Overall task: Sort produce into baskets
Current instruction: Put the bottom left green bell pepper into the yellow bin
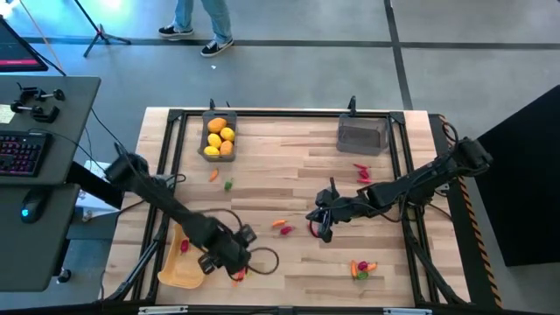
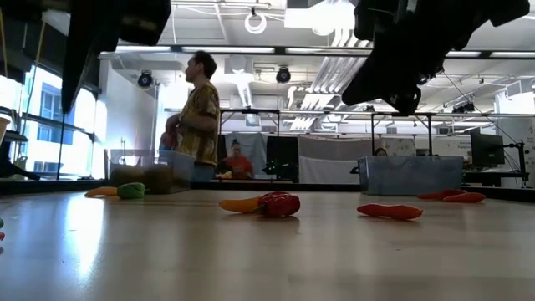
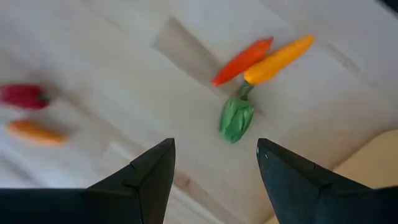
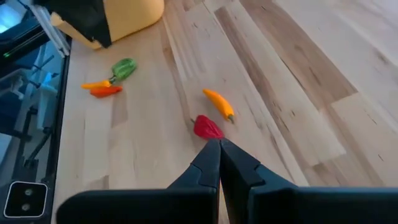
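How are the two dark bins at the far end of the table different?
The left dark bin is full of yellow and orange fruits; the right dark bin looks empty, though its inside is hard to see. The left bin stands lengthwise, pointing down the table; the right bin lies crosswise. Both are dark grey, rectangular and sit along the table's far edge.

We saw a grey floor point(image 1: 297, 61) with dark lines around the wooden table point(image 1: 289, 188), and a person's legs point(image 1: 199, 22) stood at the far side. A dark desk point(image 1: 44, 175) with a keyboard point(image 1: 19, 153) and a mouse point(image 1: 31, 208) stood beside the table. Behind it, a person point(image 2: 199, 117) stood under bright ceiling lights point(image 2: 259, 21), with big windows point(image 2: 33, 125) at one side.
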`<act>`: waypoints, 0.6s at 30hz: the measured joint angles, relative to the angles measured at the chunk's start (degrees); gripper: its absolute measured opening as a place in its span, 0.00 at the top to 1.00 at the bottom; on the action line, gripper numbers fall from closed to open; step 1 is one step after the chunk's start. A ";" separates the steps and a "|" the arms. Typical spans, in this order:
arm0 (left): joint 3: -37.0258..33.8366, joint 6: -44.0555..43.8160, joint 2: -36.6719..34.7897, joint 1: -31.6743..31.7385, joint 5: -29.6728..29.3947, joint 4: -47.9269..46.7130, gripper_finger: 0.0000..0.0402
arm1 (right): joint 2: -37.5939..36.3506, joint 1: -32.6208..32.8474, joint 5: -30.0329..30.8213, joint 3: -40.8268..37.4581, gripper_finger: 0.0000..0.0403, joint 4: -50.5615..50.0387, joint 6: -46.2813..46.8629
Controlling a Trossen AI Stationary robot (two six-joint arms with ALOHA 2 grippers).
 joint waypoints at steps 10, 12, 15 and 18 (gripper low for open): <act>0.07 1.92 4.97 0.60 1.12 3.52 0.47 | 0.02 0.17 -0.11 0.00 1.00 -0.61 0.08; 0.07 1.76 5.80 1.02 4.33 3.57 0.47 | 0.02 0.03 -0.11 0.00 1.00 -0.67 0.08; 0.04 2.54 7.31 1.22 6.81 3.21 0.47 | 0.02 0.02 -0.10 0.02 1.00 -0.80 0.08; 0.04 4.24 8.08 0.93 6.54 3.41 0.47 | 0.02 0.02 -0.11 0.02 1.00 -0.82 0.07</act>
